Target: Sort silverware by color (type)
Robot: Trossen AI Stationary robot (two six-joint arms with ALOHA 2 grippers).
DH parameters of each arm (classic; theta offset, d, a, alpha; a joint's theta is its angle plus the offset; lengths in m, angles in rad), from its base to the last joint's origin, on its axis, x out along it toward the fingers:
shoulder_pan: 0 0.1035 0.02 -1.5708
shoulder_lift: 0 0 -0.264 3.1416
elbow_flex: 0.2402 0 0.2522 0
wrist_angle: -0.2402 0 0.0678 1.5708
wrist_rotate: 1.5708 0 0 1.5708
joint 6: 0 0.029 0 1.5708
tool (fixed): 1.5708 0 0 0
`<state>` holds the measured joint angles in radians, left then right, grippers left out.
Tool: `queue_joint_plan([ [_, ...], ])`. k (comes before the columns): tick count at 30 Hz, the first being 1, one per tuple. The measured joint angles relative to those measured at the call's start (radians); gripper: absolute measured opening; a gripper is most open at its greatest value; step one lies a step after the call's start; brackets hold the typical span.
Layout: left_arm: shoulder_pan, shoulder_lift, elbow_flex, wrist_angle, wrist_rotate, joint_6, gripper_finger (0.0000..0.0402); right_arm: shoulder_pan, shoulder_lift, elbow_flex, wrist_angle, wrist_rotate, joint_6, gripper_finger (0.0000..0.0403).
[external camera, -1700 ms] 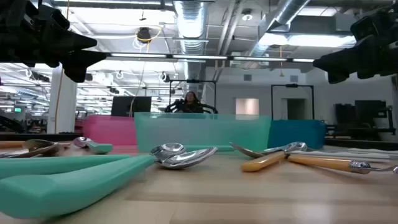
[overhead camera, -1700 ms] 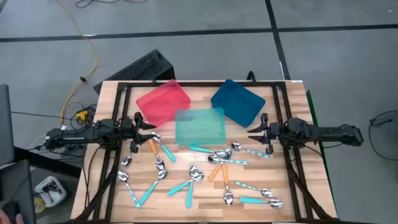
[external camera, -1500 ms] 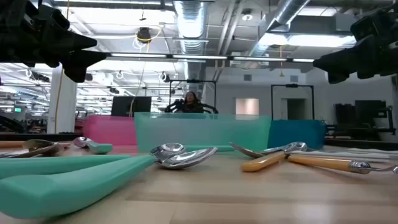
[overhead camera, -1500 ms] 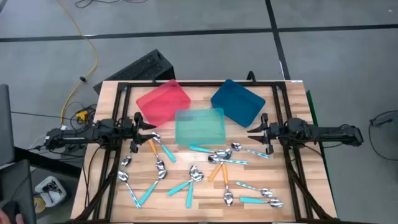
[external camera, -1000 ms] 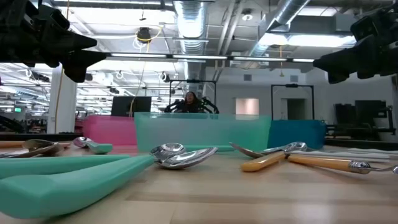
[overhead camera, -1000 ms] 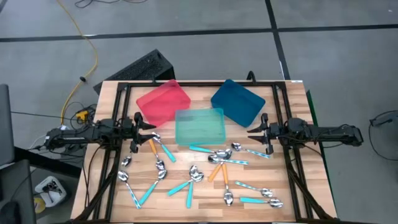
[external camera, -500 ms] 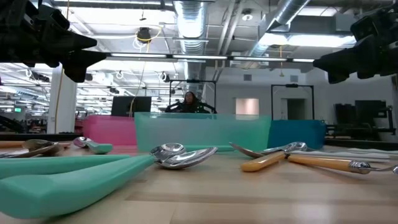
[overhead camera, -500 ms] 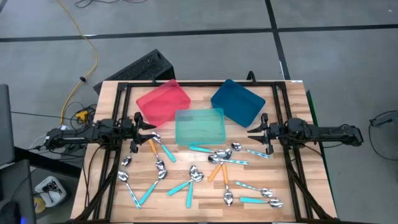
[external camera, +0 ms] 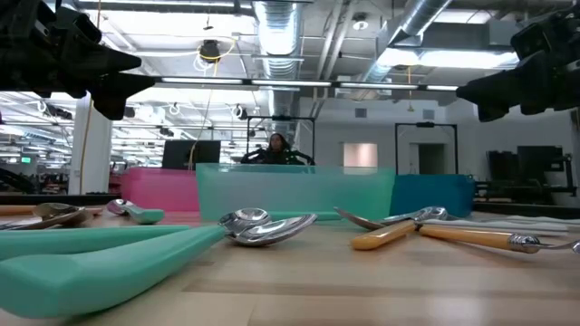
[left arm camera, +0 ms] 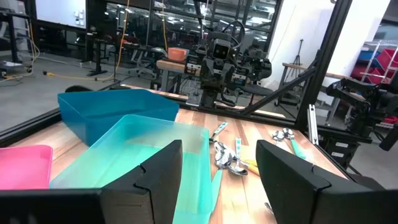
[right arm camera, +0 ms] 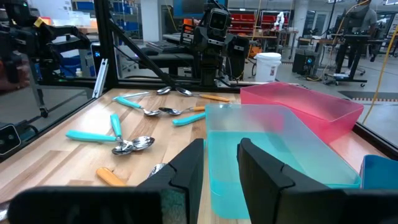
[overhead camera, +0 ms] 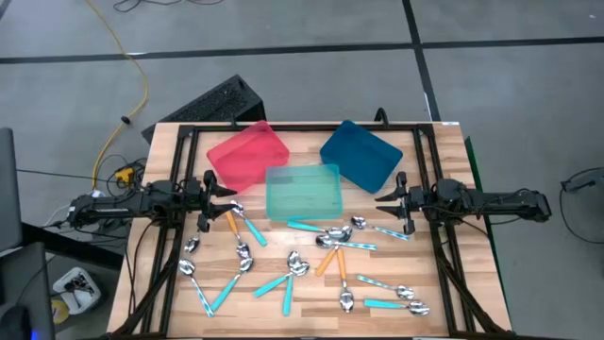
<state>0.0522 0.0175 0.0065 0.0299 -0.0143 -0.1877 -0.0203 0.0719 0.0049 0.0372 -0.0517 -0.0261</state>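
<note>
The silverware, several small spoons with shiny bowls, lies scattered flat on the near half of the wooden table: teal-handled ones [overhead camera: 283, 283], orange-handled ones [overhead camera: 231, 223] and pale ones [overhead camera: 382, 229]. In the low view a teal handle [external camera: 100, 258] and an orange-handled spoon [external camera: 390, 234] lie close by. My left gripper [overhead camera: 211, 192] hovers level at the table's left edge, open and holding nothing; the left wrist view shows the wide gap of my left gripper [left arm camera: 219, 180]. My right gripper [overhead camera: 396, 198] hovers level at the right edge, open with a narrower gap [right arm camera: 221, 169], also holding nothing.
Three plastic trays stand at the far half: a red tray [overhead camera: 247, 153] at far left, a teal tray [overhead camera: 302, 192] in the middle, a blue tray [overhead camera: 360, 153] at far right. A black frame [overhead camera: 302, 129] rims the table. A person [external camera: 276, 145] sits far behind it.
</note>
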Motion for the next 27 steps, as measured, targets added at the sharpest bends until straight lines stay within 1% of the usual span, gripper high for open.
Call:
queue_joint_plan([
  [10, 0.0, 0.0, 0.0, 0.001, -0.002, 0.004, 0.019, 0.0, 0.0, 0.0, 0.0, 0.0, 0.0, 0.0122],
  [15, 0.0, 0.0, 0.0, 0.02, -0.071, 0.043, 0.019, -0.002, 0.0, 0.0, 0.003, 0.004, 0.01, 0.0122],
  [20, 0.0, 0.0, 0.0, 0.031, -0.164, 0.014, 0.019, -0.002, -0.001, 0.0, 0.069, 0.005, 0.236, 0.0122],
  [24, 0.0, 0.0, 0.0, 0.03, -0.175, 0.012, 0.019, -0.002, 0.0, 0.0, 0.141, 0.005, 0.363, 0.0122],
  [27, 0.0, 0.0, 0.0, 0.03, -0.171, 0.006, 0.019, -0.002, 0.0, 0.0, 0.142, 0.005, 0.402, 0.0122],
])
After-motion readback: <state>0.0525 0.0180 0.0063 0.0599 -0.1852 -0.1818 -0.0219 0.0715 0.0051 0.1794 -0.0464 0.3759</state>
